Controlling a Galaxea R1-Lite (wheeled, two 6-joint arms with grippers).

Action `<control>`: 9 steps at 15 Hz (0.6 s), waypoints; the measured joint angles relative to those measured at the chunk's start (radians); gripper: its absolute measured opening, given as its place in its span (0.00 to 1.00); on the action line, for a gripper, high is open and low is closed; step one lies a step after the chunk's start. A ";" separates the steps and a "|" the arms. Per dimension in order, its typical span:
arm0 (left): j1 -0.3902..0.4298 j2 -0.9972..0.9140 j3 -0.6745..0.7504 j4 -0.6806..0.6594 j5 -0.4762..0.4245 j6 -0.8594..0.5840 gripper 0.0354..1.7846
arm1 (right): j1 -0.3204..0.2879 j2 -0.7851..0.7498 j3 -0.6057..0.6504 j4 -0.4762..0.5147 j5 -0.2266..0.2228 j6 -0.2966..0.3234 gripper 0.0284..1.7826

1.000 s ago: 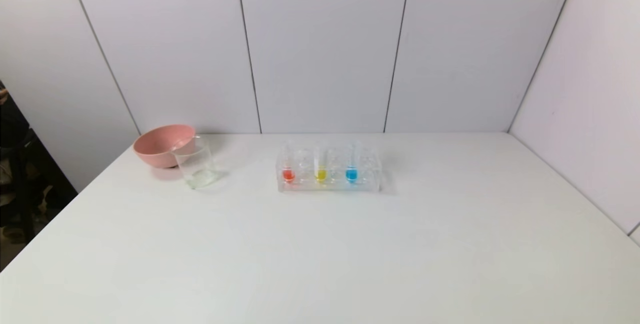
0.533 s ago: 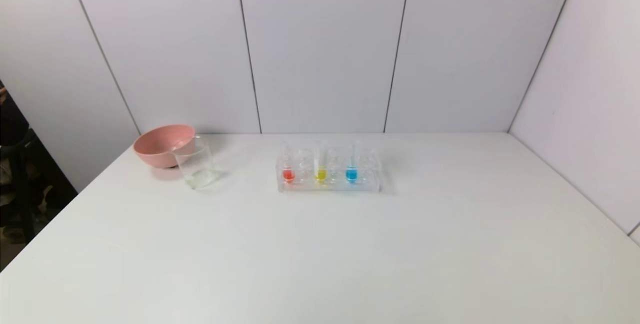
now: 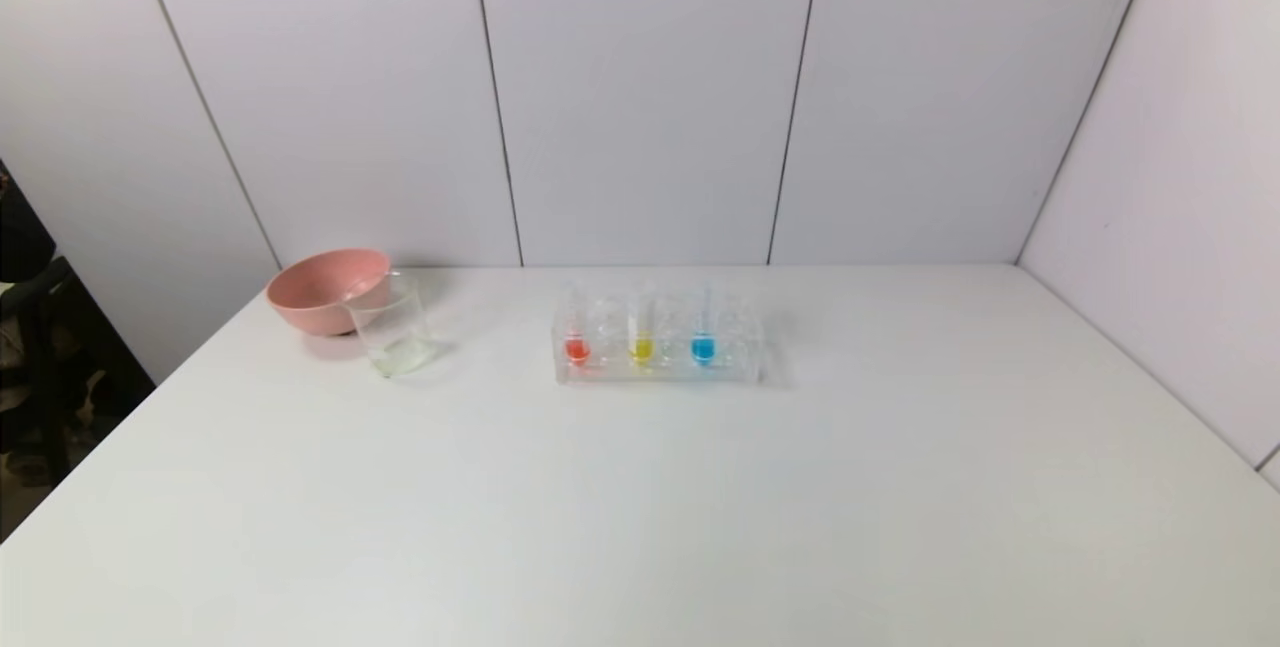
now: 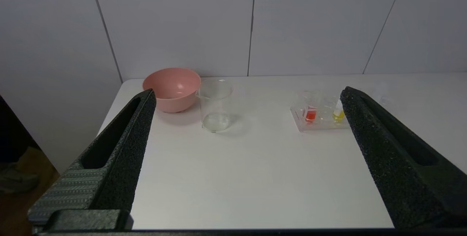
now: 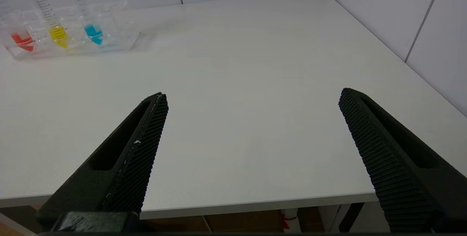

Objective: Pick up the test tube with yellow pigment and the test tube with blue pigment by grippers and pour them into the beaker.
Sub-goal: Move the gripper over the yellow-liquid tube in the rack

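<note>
I am seeing the yellow tube (image 3: 641, 332) standing upright in the clear rack (image 3: 657, 367), a little below the middle of the head view, with the blue tube (image 3: 703, 332) in the slot just to its right in that frame and a red tube (image 3: 576, 335) in the slot to its left. Each one is holding only a little colour in its tip. The beaker (image 3: 391, 325) is sitting well apart from the rack, over in the left part of the frame, touching or nearly touching the pink bowl (image 3: 322, 289) behind it; I am seeing no colour in it, only a pale glint at its base.

So I am judging that nothing is done yet: both tubes are in their slots, both pours are ahead of me, and neither arm is showing in the head view.

In the left wrist view I am watching the left tool (image 4: 248, 95) spread wide and gripping nothing, hanging back at the near edge of the tabletop (image 4: 255, 177), with the beaker framed between its fingers (image 4: 120, 148) and the rack partly hidden by the right-hand one. In the right wrist view the right tool (image 5: 253, 95) is likewise gaping and bare, off the near edge, with the rack in the upper left corner of that frame.
</note>
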 joint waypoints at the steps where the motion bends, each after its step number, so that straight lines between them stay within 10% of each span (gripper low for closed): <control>1: 0.000 0.050 -0.014 -0.028 -0.002 0.000 0.99 | 0.000 0.000 0.000 0.000 0.000 0.000 0.96; 9: -0.072 0.471 -0.090 -0.317 -0.009 -0.015 0.99 | 0.000 0.000 0.000 0.000 0.000 0.000 0.96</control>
